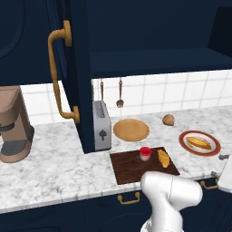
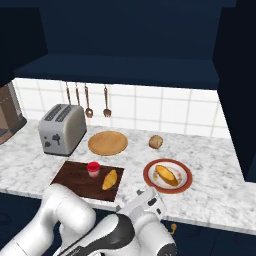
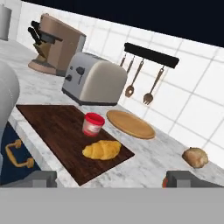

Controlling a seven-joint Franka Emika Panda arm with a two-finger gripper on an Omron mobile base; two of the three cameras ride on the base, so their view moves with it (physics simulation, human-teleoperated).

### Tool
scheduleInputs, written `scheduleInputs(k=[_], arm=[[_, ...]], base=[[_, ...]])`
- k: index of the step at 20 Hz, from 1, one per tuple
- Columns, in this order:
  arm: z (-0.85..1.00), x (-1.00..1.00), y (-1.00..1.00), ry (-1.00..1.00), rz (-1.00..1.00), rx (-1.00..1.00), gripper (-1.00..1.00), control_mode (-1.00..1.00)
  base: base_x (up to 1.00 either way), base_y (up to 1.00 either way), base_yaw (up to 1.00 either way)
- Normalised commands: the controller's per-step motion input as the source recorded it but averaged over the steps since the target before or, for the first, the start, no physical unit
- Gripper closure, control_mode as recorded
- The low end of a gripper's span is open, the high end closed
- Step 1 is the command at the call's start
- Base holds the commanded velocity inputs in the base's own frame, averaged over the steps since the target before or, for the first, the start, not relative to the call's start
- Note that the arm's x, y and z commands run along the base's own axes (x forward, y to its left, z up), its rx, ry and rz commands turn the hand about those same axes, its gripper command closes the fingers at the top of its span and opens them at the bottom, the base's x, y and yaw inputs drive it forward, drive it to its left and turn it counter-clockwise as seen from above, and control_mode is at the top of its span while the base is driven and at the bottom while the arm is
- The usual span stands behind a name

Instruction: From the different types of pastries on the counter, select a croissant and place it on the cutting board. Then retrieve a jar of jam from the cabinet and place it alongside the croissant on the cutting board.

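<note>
The cutting board lies on the marbled desk near its front edge, and it carries two things: the jar of jam, upright with its red lid on, toward the back edge of the board, and the croissant just beside it toward the board's right end, apart from the jar by a narrow gap. Much of the board's left half is bare wood. Behind the board sits a round tan plate with nothing on it, and to the right a red-rimmed plate holds the golden loaf. The round bun rests on the bare desk near the tiled wall. A toaster stands left of the tan plate, well clear of the open cabinet door with its brass handle. The cabinet shelf above looks dark. The hand hangs off the desk's front edge, close to the board, its two fingertips spread wide apart with nothing between them.
</note>
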Motion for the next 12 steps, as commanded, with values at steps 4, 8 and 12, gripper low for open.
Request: scheduleInputs(k=[4, 8, 12], arm=[[0.01, -0.17, -0.01, -0.09, 0.0, 0.0, -1.0, -1.0], [0.43, -0.22, 0.0, -0.12, 0.0, 0.0, -1.0, -1.0], [0.91, -0.24, -0.12, -0.07, 0.0, 0.01, -1.0, -1.0]], base=[[0.0, 0.0, 0.0], [0.0, 0.0, 0.0], [0.0, 0.0, 0.0]])
